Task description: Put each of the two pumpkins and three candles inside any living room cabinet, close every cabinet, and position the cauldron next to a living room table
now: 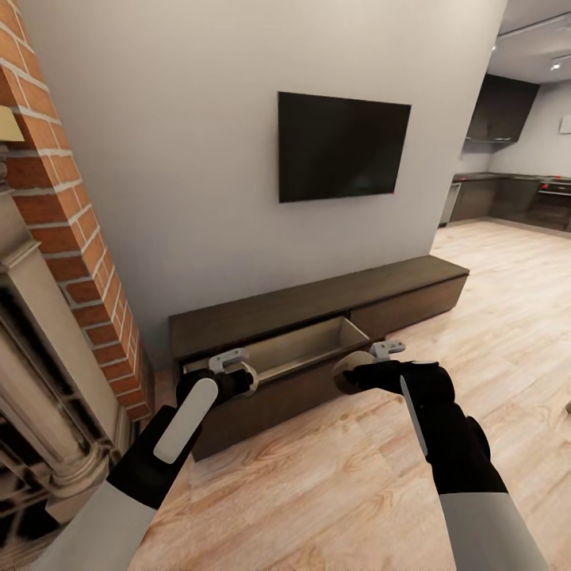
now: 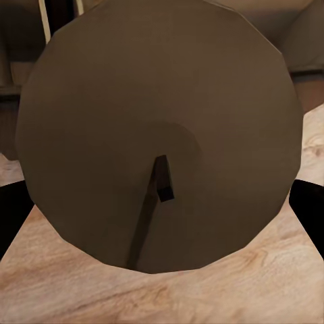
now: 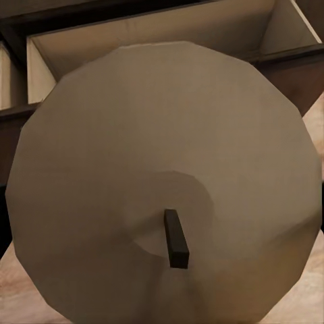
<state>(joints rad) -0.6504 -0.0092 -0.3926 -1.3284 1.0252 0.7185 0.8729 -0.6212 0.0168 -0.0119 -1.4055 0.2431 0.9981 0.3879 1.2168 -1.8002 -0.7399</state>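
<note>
candle [image 3: 162, 182] in right end effector [image 1: 354, 373], wick toward wrist camera

Both arms wear pale grey sleeves ending in glossy black forearms with white strips, topped by light-grey wrist brackets.

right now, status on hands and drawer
Left hand shut on candle. Right hand shut on candle. Drawer open ahead, nothing blocking.
</note>
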